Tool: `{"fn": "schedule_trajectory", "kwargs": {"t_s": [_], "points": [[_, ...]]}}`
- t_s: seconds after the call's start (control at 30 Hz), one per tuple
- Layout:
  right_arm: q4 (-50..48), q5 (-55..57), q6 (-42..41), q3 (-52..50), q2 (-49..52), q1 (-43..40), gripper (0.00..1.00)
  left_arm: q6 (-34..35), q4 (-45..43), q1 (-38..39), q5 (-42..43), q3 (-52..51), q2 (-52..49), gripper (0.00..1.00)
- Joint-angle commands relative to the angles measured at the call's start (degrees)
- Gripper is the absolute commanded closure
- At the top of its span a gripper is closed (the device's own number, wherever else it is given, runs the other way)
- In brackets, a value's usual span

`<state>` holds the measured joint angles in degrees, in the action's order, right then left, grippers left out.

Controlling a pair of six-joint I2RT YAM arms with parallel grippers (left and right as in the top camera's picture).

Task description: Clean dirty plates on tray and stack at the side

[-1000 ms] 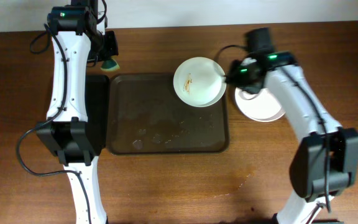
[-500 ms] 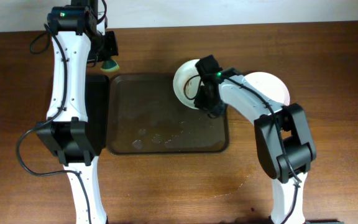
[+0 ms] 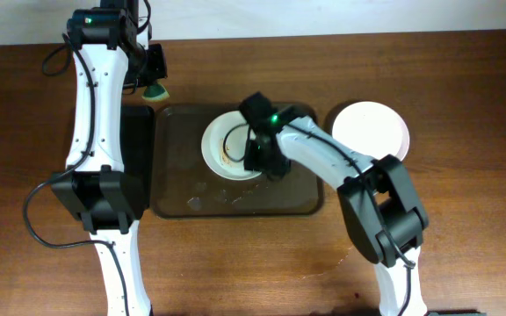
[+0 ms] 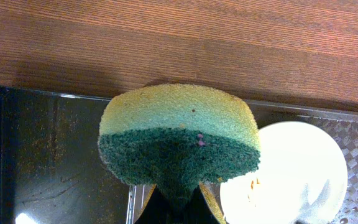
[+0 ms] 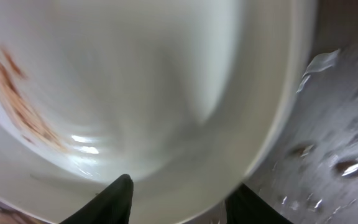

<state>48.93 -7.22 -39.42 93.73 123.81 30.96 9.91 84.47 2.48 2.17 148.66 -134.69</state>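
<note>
A white plate (image 3: 225,142) with orange-brown smears sits over the middle of the brownish tray (image 3: 183,132). My right gripper (image 3: 255,158) is part open on its right rim. In the right wrist view the plate (image 5: 135,81) fills the frame, with one finger of the gripper (image 5: 182,202) over the rim and one outside it. Another white plate (image 3: 370,132) lies on the table right of the tray; I cannot tell if more lie under it. My left gripper (image 3: 155,81) is shut on a yellow-green sponge (image 4: 179,134) above the tray's far left corner.
A smaller black tray (image 3: 139,158) lies against the brownish tray's left side, partly under the left arm. Water drops (image 3: 209,195) dot the near part of the brownish tray. The tray surface is also wet in the right wrist view (image 5: 340,124).
My right gripper has carried the smeared plate from the tray's far right corner leftward to the tray's middle. The white plate at the right is now uncovered. The left arm has not moved.
</note>
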Motion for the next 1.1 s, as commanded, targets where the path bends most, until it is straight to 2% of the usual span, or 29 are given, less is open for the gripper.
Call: {"fn": "schedule_trajectory", "kwargs": {"t_s": [0.0,0.13,0.37,0.4,0.47,0.5,0.57,0.77,0.9,1.07], "points": [[-2.9,0.1,3.3,2.7,0.4,-5.3,0.51,-0.9,0.2,0.1,0.7,0.2,-0.3,1.00],[-7.8,-4.4,10.4,2.4,3.1,-8.3,0.51,-0.9,0.2,1.2,3.1,-1.0,-0.3,0.99],[-17.6,-9.2,21.3,2.3,7.1,-8.0,0.53,-0.5,-2.4,3.9,3.0,-7.1,-0.3,0.99],[-18.3,-8.7,21.2,2.3,7.1,-8.1,0.56,-0.5,-2.8,3.9,3.0,-7.8,-0.3,0.99],[-19.9,-8.6,21.4,2.3,7.1,-8.1,0.69,-0.5,-3.7,3.9,3.0,-9.0,-0.3,1.00],[-19.8,-8.7,21.2,2.3,7.2,-8.0,0.80,-0.5,-3.8,3.9,3.0,-9.1,-0.3,0.99],[-17.8,-8.4,17.6,2.3,7.2,-7.7,0.96,-0.5,-4.1,4.0,3.0,-9.1,-0.3,1.00],[-5.1,-6.0,0.7,2.1,7.2,-6.9,0.96,-0.5,-5.0,5.3,3.0,-11.0,-0.4,0.99],[-4.6,-6.1,-0.3,1.7,7.2,-6.9,0.96,-0.5,-8.1,6.8,3.0,-17.3,-0.4,1.00],[-5.0,-5.7,-0.2,1.7,7.2,-6.9,0.96,-0.6,-16.0,10.1,3.0,-29.7,-0.4,1.00]]}}
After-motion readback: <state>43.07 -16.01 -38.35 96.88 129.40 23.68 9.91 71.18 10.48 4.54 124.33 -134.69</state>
